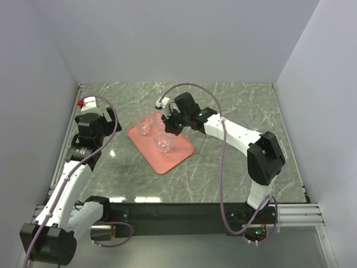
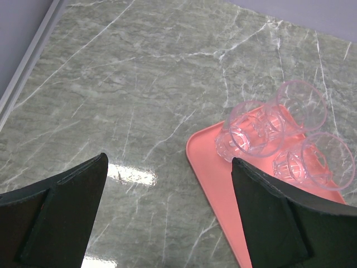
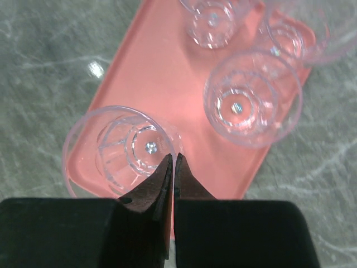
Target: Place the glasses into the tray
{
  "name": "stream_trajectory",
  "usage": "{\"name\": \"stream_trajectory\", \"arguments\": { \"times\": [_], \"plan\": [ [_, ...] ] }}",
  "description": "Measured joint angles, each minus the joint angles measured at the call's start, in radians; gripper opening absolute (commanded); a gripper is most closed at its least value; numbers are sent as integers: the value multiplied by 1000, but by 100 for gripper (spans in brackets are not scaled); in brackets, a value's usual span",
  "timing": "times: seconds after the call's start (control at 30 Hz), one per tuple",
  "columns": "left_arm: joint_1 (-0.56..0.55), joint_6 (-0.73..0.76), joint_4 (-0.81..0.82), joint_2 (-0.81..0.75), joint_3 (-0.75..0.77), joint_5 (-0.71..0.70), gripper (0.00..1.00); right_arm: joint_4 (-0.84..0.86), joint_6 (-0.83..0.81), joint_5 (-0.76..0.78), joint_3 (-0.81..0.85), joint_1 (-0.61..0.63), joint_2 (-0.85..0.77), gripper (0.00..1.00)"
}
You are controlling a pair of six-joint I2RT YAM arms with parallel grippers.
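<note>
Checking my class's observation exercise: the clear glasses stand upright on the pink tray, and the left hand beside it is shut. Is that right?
No: the left hand is open, not shut. The left wrist view shows its fingers spread wide, nothing between them. Three of the glasses do stand upright on the pink tray.

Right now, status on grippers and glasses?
Left gripper open beside tray. Right gripper shut at rim of nearest glass. Three glasses upright on tray, fourth held above it. Nothing in the way.

Four glasses (image 3: 254,100) visible, one tray (image 3: 162,72).
</note>
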Motion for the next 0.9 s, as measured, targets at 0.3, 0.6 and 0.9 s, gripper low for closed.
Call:
{"name": "stream_trajectory", "arguments": {
  "times": [0.3,0.6,0.9],
  "plan": [
    [0,-16,0,-24,-5,-57,98,18,27,69,170,124,146,0],
    [2,-41,0,-39,-5,-142,99,24,116,182,299,164,296,0],
    [2,-45,0,-50,-5,-148,99,25,138,219,390,164,347,0]
  ]
}}
